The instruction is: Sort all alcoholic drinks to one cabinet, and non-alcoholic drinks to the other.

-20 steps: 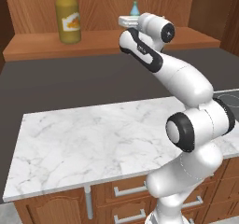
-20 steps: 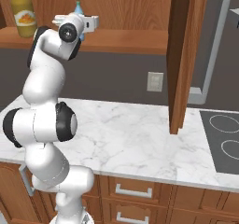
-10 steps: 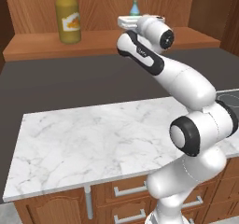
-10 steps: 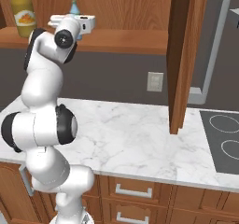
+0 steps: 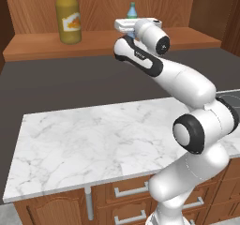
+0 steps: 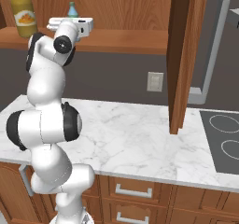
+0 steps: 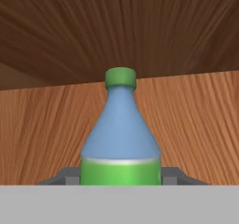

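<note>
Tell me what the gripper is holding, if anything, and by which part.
The gripper is closed on the small light-blue bottle with the green cap, gripping its body at the green label band, one finger on each side.

Counter (image 5: 79, 144): white marble, bare
Drawers (image 6: 135, 192): wood, silver handles, under its front edge
Stovetop (image 6: 224, 141): dark, at the counter's right end
Outlet (image 6: 154, 81): on the grey wall

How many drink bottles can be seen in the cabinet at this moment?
2. The orange-yellow juice bottle stands on the cabinet shelf toward its left. The light-blue bottle with green cap stands upright between the fingers of the gripper. Others may be hidden beyond the frames.
</note>
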